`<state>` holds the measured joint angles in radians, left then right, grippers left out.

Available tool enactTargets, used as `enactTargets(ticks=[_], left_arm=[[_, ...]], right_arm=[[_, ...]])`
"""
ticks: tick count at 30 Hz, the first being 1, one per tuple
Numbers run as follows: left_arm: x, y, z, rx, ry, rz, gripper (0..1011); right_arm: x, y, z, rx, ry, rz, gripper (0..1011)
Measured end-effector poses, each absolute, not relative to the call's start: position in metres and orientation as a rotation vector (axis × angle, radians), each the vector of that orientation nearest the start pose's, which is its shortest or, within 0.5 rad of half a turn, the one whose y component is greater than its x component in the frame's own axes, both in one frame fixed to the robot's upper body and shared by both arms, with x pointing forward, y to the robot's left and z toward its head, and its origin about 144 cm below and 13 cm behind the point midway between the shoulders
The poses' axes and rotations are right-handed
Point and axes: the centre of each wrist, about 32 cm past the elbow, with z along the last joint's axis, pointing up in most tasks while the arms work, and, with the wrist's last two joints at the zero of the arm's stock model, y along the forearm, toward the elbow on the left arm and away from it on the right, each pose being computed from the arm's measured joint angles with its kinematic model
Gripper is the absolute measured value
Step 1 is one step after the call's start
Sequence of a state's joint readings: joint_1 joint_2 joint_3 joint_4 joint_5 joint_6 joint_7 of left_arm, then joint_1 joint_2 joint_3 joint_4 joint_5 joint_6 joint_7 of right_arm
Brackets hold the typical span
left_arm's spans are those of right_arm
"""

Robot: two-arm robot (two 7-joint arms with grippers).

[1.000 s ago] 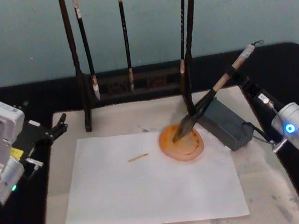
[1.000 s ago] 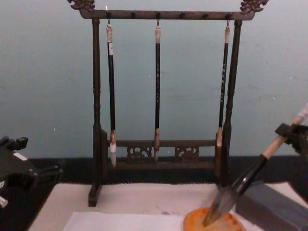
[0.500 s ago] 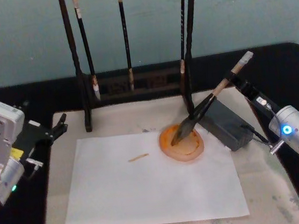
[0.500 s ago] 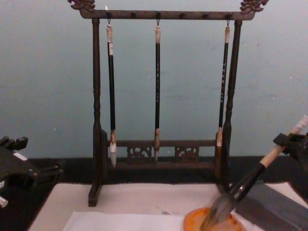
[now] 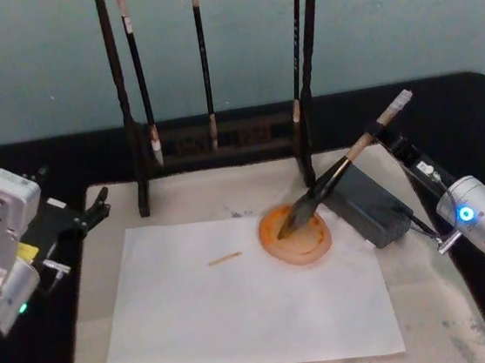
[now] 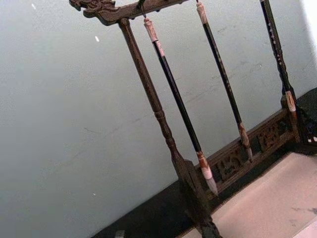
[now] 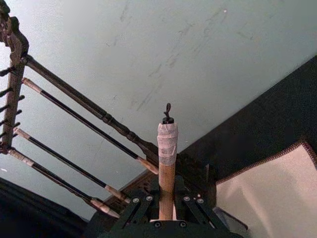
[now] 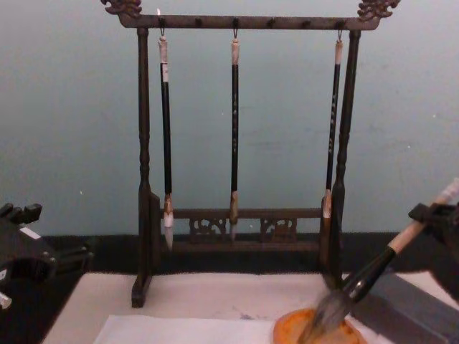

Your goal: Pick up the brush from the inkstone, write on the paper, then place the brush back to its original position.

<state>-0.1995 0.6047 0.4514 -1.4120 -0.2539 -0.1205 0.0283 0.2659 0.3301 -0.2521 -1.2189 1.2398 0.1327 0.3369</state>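
Note:
The brush [image 5: 346,163] leans with its grey-brown tuft resting in the orange inkstone [image 5: 306,242] and its pale handle rising to the right. My right gripper [image 5: 378,134] is shut on the upper handle, and in the right wrist view the taped handle end [image 7: 167,144] sticks out above the gripper [image 7: 166,204]. From the chest, the brush [image 8: 373,272] slants from the inkstone [image 8: 287,333] up to the right gripper [image 8: 432,217]. The white paper [image 5: 239,304] lies flat left of and under the inkstone. My left gripper [image 5: 96,207] is parked open at the mat's left edge.
A dark wooden rack [image 5: 139,158] with three thin hanging brushes [image 8: 234,129] stands behind the paper. A grey block [image 5: 370,206] sits right of the inkstone under the brush handle. A small tan mark [image 5: 225,256] lies on the paper. The beige mat [image 5: 431,300] covers the table.
My right gripper has sunk slightly, lowering the brush's upper end so it leans flatter; the tuft has stayed in the inkstone. The left arm has not moved.

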Motion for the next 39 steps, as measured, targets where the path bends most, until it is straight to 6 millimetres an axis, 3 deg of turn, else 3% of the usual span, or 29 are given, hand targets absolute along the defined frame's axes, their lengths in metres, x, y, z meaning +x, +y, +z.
enactTargets(ticks=[9, 16, 22, 25, 29, 37, 39], left_arm=[[0.4886, 0.3097, 1.1398, 0.304, -0.285, 1.248, 1010], [0.4886, 0.3097, 1.1398, 0.304, -0.285, 1.248, 1010], [0.4886, 0.3097, 1.1398, 0.304, -0.285, 1.248, 1010], [0.4886, 0.3097, 1.1398, 0.304, -0.285, 1.248, 1010], [0.4886, 0.3097, 1.1398, 0.304, -0.285, 1.248, 1010], [0.4886, 0.3097, 1.1398, 0.304, -0.285, 1.248, 1010], [0.4886, 0.3097, 1.1398, 0.304, -0.285, 1.248, 1010]], right_arm=[[0.5243, -0.2866, 1.1217, 0.537, 0.781, -1.049, 178], [0.5242, -0.2866, 1.1216, 0.537, 0.780, -1.049, 365], [0.5241, -0.2867, 1.1217, 0.537, 0.779, -1.049, 596], [0.5241, -0.2867, 1.1218, 0.537, 0.778, -1.048, 650], [0.5241, -0.2867, 1.1219, 0.537, 0.778, -1.048, 813], [0.5241, -0.2866, 1.1220, 0.537, 0.777, -1.047, 1000], [0.5241, -0.2866, 1.1220, 0.537, 0.777, -1.047, 1000]])
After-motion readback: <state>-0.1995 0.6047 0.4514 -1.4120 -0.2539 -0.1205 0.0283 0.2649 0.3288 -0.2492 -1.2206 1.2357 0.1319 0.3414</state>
